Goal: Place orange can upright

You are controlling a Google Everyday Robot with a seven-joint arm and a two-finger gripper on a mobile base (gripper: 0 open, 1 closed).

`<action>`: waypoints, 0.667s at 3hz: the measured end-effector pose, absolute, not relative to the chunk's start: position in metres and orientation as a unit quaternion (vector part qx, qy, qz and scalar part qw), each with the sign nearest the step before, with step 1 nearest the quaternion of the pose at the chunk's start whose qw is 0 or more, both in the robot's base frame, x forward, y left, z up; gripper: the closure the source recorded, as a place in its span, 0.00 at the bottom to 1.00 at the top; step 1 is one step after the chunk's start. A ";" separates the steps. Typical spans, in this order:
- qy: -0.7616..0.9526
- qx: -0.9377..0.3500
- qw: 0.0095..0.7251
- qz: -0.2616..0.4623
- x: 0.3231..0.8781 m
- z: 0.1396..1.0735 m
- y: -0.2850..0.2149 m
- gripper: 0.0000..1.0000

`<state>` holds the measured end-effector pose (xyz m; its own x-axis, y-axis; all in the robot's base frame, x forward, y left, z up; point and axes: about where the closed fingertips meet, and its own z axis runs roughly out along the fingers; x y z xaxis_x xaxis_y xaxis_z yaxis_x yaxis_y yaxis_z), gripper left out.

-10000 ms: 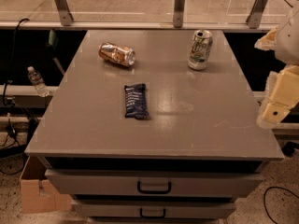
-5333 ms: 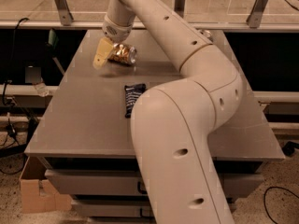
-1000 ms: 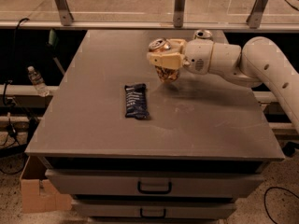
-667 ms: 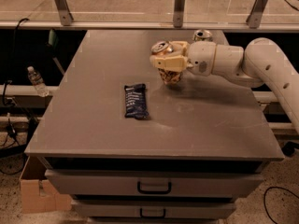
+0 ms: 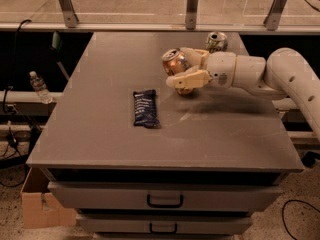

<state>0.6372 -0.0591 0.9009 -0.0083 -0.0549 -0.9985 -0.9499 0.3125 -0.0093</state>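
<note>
While its 2 fingers (image 5: 191, 78) stand open around the orange can (image 5: 175, 61) (tilted), the gripper (image 5: 179, 70) hangs over the table (image 5: 100, 134).

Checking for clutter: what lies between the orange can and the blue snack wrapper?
Nothing: the camera view shows only bare table between the orange can, loose in the open gripper right of centre, and the snack wrapper.

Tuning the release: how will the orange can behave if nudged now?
The orange can looks tilted in the gripper, open around it over the table, toward the back. Nudged now, it would probably tip and, being round, roll. Its shiny metal wall looks crumpled: likely slippery, and apt to dent under a hard squeeze.
</note>
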 end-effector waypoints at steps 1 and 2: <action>0.591 -0.426 0.556 0.400 0.633 0.893 -0.065 0.00; 0.603 -0.425 0.552 0.389 0.628 0.888 -0.077 0.00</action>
